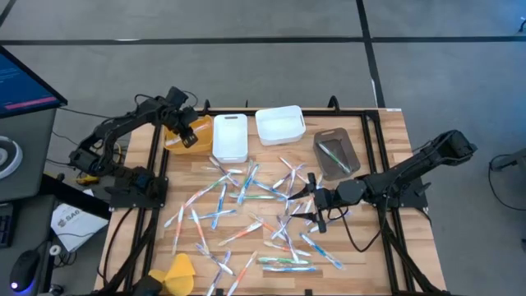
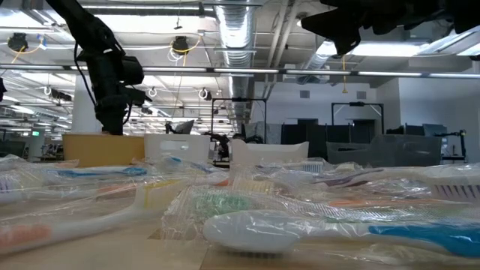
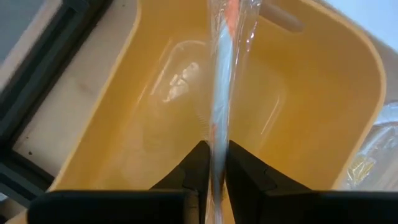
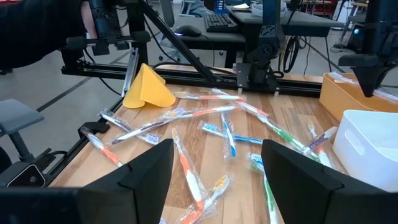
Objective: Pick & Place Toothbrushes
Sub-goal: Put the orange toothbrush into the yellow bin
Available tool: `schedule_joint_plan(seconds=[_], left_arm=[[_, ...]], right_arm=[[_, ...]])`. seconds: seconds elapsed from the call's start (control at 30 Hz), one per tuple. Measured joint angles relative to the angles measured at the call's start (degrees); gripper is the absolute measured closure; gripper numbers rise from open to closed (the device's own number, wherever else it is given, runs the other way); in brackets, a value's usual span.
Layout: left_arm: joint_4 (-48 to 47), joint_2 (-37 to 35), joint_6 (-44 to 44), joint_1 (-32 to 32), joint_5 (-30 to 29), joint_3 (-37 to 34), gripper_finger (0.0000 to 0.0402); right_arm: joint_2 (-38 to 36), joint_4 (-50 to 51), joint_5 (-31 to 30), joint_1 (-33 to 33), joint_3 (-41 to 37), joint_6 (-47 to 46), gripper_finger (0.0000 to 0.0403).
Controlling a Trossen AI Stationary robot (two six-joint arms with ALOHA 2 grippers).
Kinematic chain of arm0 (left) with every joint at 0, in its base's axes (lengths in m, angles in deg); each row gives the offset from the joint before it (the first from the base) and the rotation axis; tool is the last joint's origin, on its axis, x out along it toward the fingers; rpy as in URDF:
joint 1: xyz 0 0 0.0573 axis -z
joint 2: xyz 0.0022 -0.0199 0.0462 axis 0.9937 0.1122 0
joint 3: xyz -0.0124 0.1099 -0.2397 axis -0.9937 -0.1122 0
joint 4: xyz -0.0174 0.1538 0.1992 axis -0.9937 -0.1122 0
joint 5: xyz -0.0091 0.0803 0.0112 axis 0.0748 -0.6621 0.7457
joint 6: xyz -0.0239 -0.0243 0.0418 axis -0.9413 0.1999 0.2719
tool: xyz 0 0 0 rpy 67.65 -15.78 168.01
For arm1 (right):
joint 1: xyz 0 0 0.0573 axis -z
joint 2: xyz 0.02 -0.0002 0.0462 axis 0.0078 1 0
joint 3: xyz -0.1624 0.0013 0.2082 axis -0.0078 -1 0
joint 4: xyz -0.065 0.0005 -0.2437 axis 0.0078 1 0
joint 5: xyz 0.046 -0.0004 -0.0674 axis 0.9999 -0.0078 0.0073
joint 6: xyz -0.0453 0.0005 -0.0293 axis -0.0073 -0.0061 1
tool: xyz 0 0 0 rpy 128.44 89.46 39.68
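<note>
Over the orange bin at the tabletop's far left corner, a wrapped toothbrush with an orange handle hangs between the fingers of the left gripper, which stand nearly together and pinch its wrapper. That arm reaches in from the left edge, elbow raised, wrist bent down toward the bin. Dozens more wrapped toothbrushes lie scattered across the middle and near part of the tabletop. Above the pile's right side, the right gripper hovers with its jaws spread wide and nothing between them, its arm stretched in low from the right edge.
</note>
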Motion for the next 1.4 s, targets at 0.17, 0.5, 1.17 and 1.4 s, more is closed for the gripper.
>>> schedule_joint_plan(seconds=[0.17,0.5,1.17,1.4], left_arm=[[0.31,0.0,0.0,0.0,-0.14,0.0,0.0359],[0.26,0.0,0.0,0.07,-0.4,0.0,0.0359],[0.76,0.0,0.0,0.07,0.04,-0.02,0.0359],[1.75,-0.04,0.0,0.07,0.13,-2.09,0.0359]], right_arm=[[0.0,0.01,0.0,0.0,0.0,0.0,0.0163],[0.0,0.02,0.0,0.0,0.0,0.0,0.0163],[0.0,0.0,0.0,0.0,0.0,0.0,0.0163],[0.01,0.02,0.0,0.0,0.0,0.0,0.0163]])
